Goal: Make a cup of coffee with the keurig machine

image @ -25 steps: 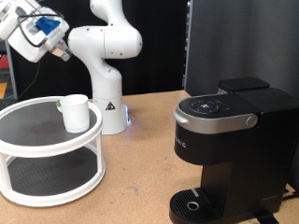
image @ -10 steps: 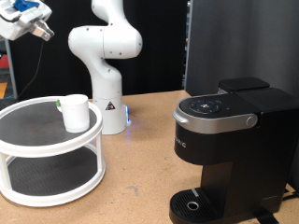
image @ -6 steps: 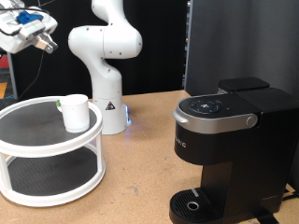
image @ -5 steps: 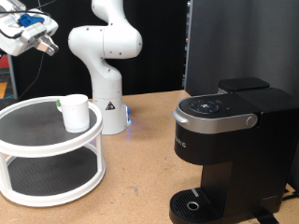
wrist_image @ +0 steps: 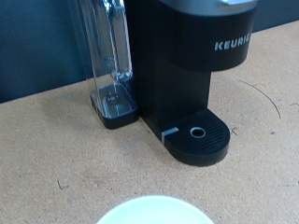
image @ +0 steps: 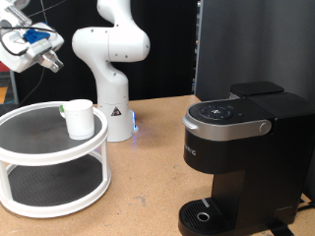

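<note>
The white cup (image: pixel 80 118) stands upright on the top tier of a round white two-tier stand (image: pixel 20 157) at the exterior view's left. My gripper (image: pixel 49 61) hangs high above the stand, up and to the left of the cup, with nothing seen between its fingers. The black keurig machine (image: pixel 241 147) stands at the exterior view's right with its lid shut and its round drip tray (image: pixel 204 214) bare. In the wrist view the cup's rim (wrist_image: pixel 154 211) shows at the edge, and the keurig machine (wrist_image: pixel 177 56) with its drip tray (wrist_image: pixel 198 133) lies beyond it. No fingers show there.
The white arm base (image: pixel 110 79) stands behind the stand. A clear water tank (wrist_image: pixel 110 56) sits on the machine's side. A dark panel (image: pixel 246 44) stands behind the machine. Brown tabletop (image: pixel 148 187) lies between stand and machine.
The hand has come down and a little to the exterior view's right from the top left corner. The cup and the machine have not moved.
</note>
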{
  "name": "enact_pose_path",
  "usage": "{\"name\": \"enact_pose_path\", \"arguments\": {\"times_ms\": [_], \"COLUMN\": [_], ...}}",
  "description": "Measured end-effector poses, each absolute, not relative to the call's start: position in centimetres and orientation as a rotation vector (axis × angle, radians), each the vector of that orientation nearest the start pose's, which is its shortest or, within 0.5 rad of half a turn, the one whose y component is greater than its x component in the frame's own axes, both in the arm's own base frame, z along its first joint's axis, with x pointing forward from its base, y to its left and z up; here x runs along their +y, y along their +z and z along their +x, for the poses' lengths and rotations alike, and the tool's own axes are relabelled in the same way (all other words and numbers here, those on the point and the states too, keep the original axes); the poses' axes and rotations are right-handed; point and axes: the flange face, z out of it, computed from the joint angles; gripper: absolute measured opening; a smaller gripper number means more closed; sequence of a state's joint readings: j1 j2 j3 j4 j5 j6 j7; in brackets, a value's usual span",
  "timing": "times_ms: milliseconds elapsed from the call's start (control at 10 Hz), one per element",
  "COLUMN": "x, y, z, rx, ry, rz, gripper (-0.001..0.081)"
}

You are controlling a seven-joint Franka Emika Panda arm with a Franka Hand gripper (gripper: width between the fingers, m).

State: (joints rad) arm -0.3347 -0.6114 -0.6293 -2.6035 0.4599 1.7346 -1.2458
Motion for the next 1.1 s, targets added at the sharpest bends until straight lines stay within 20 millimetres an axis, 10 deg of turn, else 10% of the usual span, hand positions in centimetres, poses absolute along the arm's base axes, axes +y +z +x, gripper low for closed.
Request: {"name": "enact_pose_path", "arguments": {"times_ms": [500,700,800,1100], "x": [-24.7,-24.6,-24.6,-24.7], "y": [38.0,36.9,36.5,35.3], "z": [22.1,21.5,21.3,21.1], "rx": [-0.311,-0.306,-0.302,-0.265], "ry": [-0.656,-0.673,-0.679,-0.707], "rz": [-2.393,-2.397,-2.395,-2.435], "gripper": [0.0002,0.0313,0.0313,0.0649]}}
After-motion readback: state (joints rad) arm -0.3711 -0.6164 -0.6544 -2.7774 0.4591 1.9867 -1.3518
